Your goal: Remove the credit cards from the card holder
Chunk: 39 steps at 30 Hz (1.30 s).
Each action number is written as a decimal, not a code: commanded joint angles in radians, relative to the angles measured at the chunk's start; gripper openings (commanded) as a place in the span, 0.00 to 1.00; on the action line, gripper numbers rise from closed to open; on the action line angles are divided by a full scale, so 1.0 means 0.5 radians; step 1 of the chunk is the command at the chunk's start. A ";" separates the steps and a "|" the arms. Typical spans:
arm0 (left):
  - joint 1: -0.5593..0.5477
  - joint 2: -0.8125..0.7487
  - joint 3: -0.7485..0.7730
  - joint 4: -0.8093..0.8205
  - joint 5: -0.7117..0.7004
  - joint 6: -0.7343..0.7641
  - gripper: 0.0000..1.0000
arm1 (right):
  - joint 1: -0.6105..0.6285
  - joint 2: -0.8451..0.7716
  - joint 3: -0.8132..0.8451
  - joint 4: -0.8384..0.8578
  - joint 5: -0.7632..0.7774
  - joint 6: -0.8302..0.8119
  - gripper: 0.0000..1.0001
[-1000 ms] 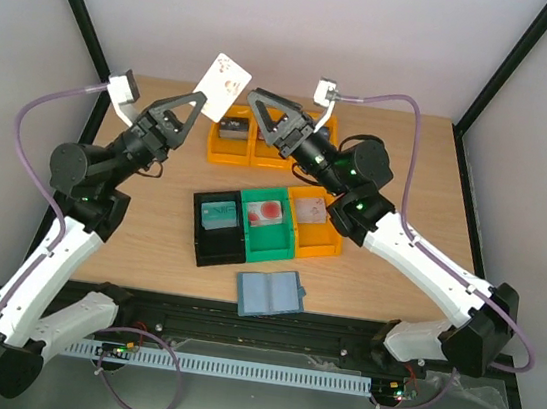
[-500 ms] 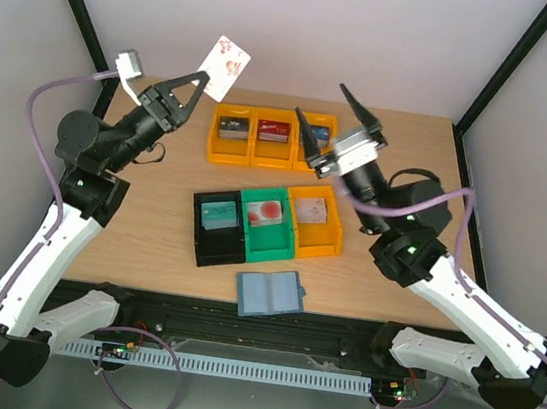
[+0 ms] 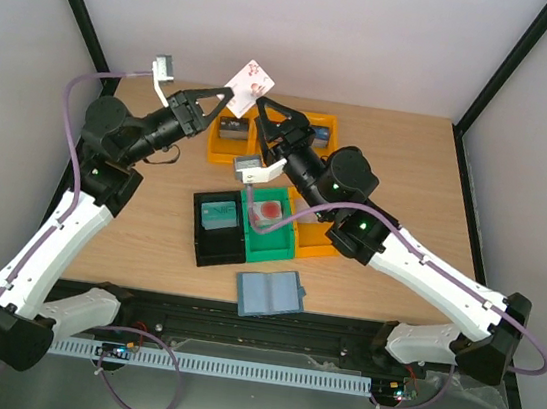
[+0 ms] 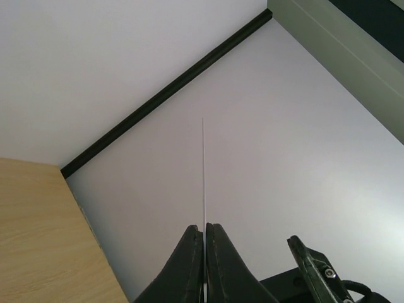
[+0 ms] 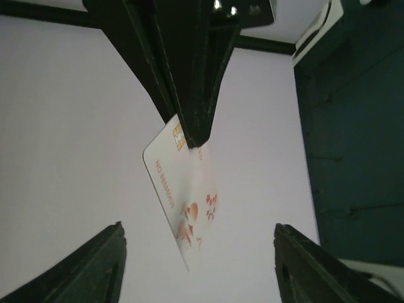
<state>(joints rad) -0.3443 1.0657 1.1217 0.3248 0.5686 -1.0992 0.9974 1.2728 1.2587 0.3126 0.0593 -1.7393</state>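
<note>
We see a wooden bench (image 3: pixel 148 238) with a back row of orange plastic bins (image 3: pixel 222 149), partly hidden by the right arm. Nearer us stand 3 bins side by side: a black bin (image 3: pixel 216 244), a green bin (image 3: pixel 272 245) and an orange bin (image 3: pixel 315 240). The flat slate-blue card holder (image 3: pixel 270 293) lies open at the near edge. Above the back row, the left fingers (image 4: pixel 189 265) pinch a white credit card with red print (image 5: pixel 183 189). The right fingers (image 5: pixel 95 265) gape wide around it, not touching it.

The credit card (image 5: pixel 183 196) was white, printed with orange-red blossoms and bearing a gold chip. The card holder (image 3: pixel 270 293) was slate blue with paler inner faces. Also recorded were a black bin (image 3: pixel 219 248), a green bin (image 3: pixel 267 241), an orange bin (image 3: pixel 309 238) and a pale woodgrain table (image 3: pixel 148 238).
</note>
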 commanded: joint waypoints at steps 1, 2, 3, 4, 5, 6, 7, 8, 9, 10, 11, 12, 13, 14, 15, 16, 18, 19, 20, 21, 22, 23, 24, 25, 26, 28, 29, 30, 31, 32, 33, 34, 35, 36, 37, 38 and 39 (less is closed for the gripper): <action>-0.017 0.021 0.099 0.009 0.103 0.040 0.02 | 0.018 0.049 0.111 -0.067 -0.041 -0.323 0.60; -0.020 0.025 0.103 0.014 0.107 0.041 0.02 | 0.019 0.060 0.114 -0.065 -0.040 -0.325 0.56; -0.020 0.025 0.103 0.023 0.112 0.044 0.02 | 0.021 0.068 0.113 -0.057 -0.035 -0.326 0.52; -0.020 0.025 0.104 0.036 0.118 0.043 0.02 | 0.020 0.076 0.118 -0.052 -0.027 -0.324 0.50; -0.021 0.028 0.104 0.049 0.124 0.045 0.02 | 0.019 0.082 0.120 -0.047 -0.022 -0.325 0.49; -0.020 0.030 0.102 0.052 0.137 0.051 0.02 | 0.018 0.090 0.133 -0.039 -0.020 -0.328 0.48; -0.023 0.031 0.103 0.055 0.151 0.057 0.02 | 0.018 0.097 0.148 -0.039 -0.018 -0.335 0.47; -0.028 0.033 0.104 0.054 0.165 0.065 0.02 | 0.019 0.103 0.161 -0.039 -0.016 -0.347 0.47; -0.031 0.034 0.103 0.051 0.178 0.074 0.02 | 0.019 0.109 0.176 -0.045 -0.015 -0.354 0.46; -0.036 0.035 0.103 0.050 0.193 0.086 0.02 | 0.020 0.112 0.190 -0.052 -0.014 -0.356 0.45; -0.038 0.035 0.106 0.048 0.211 0.096 0.02 | 0.018 0.118 0.204 -0.059 -0.010 -0.358 0.43; -0.040 0.032 0.105 0.045 0.231 0.115 0.02 | 0.018 0.117 0.210 -0.064 -0.002 -0.359 0.42; -0.041 0.032 0.109 0.038 0.257 0.132 0.02 | 0.018 0.117 0.215 -0.065 0.007 -0.360 0.40; -0.042 0.030 0.112 0.027 0.279 0.146 0.02 | 0.018 0.115 0.216 -0.063 0.014 -0.357 0.39; -0.040 0.029 0.115 0.011 0.293 0.159 0.02 | 0.018 0.114 0.218 -0.059 0.018 -0.355 0.37; -0.041 0.026 0.115 -0.008 0.298 0.164 0.02 | 0.019 0.113 0.219 -0.054 0.019 -0.355 0.34; -0.042 0.023 0.113 -0.029 0.293 0.167 0.02 | 0.018 0.108 0.224 -0.064 0.027 -0.353 0.25; -0.041 0.020 0.111 -0.024 0.293 0.167 0.02 | 0.021 0.106 0.223 -0.069 0.036 -0.352 0.20; -0.041 0.018 0.108 -0.022 0.291 0.168 0.02 | 0.018 0.098 0.217 -0.071 0.047 -0.350 0.16; -0.042 0.016 0.110 -0.020 0.293 0.170 0.02 | 0.018 0.092 0.212 -0.072 0.056 -0.350 0.10; -0.042 0.014 0.110 -0.018 0.292 0.170 0.02 | 0.019 0.084 0.206 -0.069 0.065 -0.347 0.06; -0.042 0.013 0.107 -0.019 0.289 0.171 0.02 | 0.019 0.076 0.198 -0.070 0.065 -0.339 0.02; -0.039 0.013 0.102 -0.007 0.294 0.168 0.02 | 0.018 0.065 0.194 -0.077 0.072 -0.320 0.02; -0.039 0.007 0.090 0.014 0.302 0.165 0.02 | 0.018 0.052 0.184 -0.093 0.090 -0.300 0.02; -0.036 -0.002 0.077 0.042 0.307 0.170 0.04 | 0.018 0.034 0.173 -0.111 0.116 -0.222 0.01; -0.011 -0.045 0.032 0.065 0.322 0.229 0.47 | 0.020 -0.015 0.147 -0.136 0.207 0.009 0.02; 0.013 -0.079 -0.016 0.062 0.323 0.269 0.71 | 0.020 -0.045 0.150 -0.210 0.281 0.152 0.02; 0.043 -0.115 -0.051 0.055 0.317 0.306 0.94 | 0.019 -0.073 0.168 -0.362 0.353 0.287 0.02; 0.087 -0.154 -0.100 0.034 0.296 0.339 0.99 | 0.020 -0.099 0.216 -0.564 0.411 0.455 0.01; 0.137 -0.197 -0.153 -0.015 0.251 0.372 0.99 | 0.017 -0.121 0.268 -0.762 0.453 0.640 0.01; 0.192 -0.237 -0.207 -0.077 0.195 0.412 1.00 | 0.007 -0.140 0.331 -0.999 0.466 0.837 0.02; 0.256 -0.282 -0.279 -0.141 0.126 0.460 1.00 | -0.014 -0.141 0.391 -1.236 0.450 1.057 0.01; 0.321 -0.336 -0.336 -0.213 0.041 0.526 1.00 | -0.038 -0.134 0.433 -1.478 0.426 1.265 0.02; 0.387 -0.375 -0.391 -0.339 -0.075 0.589 1.00 | -0.067 -0.125 0.445 -1.693 0.381 1.456 0.02; 0.446 -0.418 -0.449 -0.425 -0.191 0.673 1.00 | -0.104 -0.111 0.438 -1.886 0.292 1.617 0.01; 0.508 -0.457 -0.517 -0.492 -0.298 0.720 1.00 | -0.154 -0.099 0.412 -2.053 0.178 1.757 0.02; 0.564 -0.489 -0.591 -0.539 -0.390 0.763 1.00 | -0.203 -0.084 0.364 -2.168 0.039 1.883 0.02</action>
<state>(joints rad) -0.1452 0.8726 0.9230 0.2150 0.5732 -0.8532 0.9611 1.2171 1.4616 -0.3027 0.1974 -1.2079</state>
